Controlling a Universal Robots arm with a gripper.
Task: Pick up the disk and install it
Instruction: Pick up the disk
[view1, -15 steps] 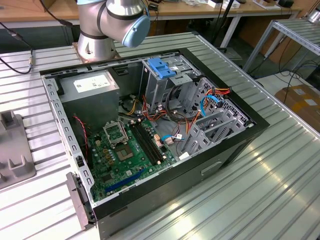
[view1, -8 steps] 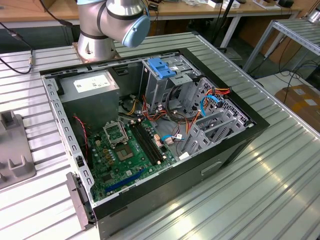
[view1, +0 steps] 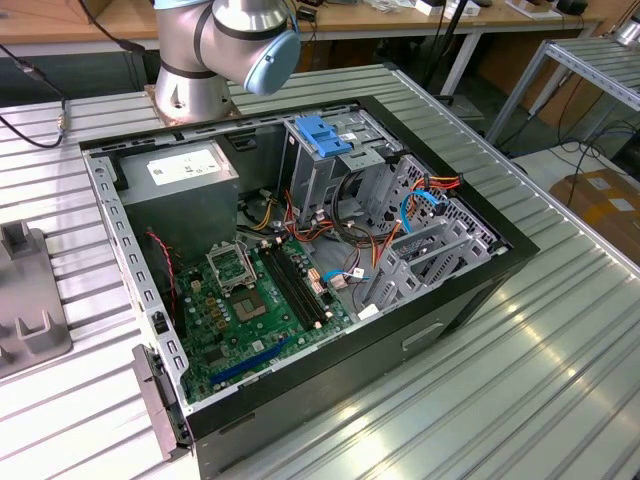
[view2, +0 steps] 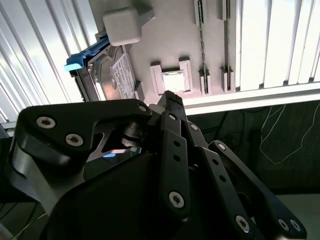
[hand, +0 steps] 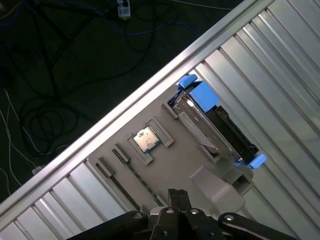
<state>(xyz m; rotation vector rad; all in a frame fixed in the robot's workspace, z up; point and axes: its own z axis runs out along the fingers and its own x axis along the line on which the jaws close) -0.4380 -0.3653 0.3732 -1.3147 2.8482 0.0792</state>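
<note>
Currently the gripper is hovering, jaws pressed together and empty, near the disk sitting in a grey fixture on the bench.

- An open computer case lies on its side on the ribbed metal tabletop.
- A green motherboard covers the case floor, with a grey power supply beside it.
- A broad blue bracket sits on top of the metal drive cage, with coloured cables bundled close by.
- A grey fixture tray rests on the tabletop, and a square processor chip sits in its recess.
- A cardboard box stands on the floor.
</note>
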